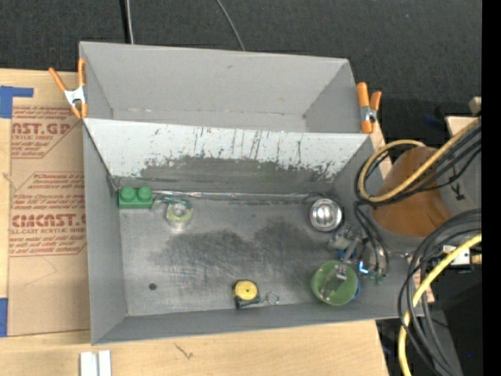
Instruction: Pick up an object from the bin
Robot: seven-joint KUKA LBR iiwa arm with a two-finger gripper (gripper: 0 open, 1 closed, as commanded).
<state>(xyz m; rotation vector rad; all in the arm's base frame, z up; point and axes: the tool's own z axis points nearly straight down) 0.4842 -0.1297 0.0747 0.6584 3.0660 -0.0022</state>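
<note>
Our gripper [358, 257] hangs by the bin's [235, 84] right wall, just beside a green round disc [335, 283] in the near right corner; apart or together, we cannot tell; we should centre over the disc before squeezing.

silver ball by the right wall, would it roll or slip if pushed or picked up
The silver ball looks round and lies free on the flat bin floor, so a push would probably roll it. Its glossy surface suggests it may slip from a pinch.

Green brick [135, 197], yellow disc [246, 291], silver ball [325, 215]
</note>
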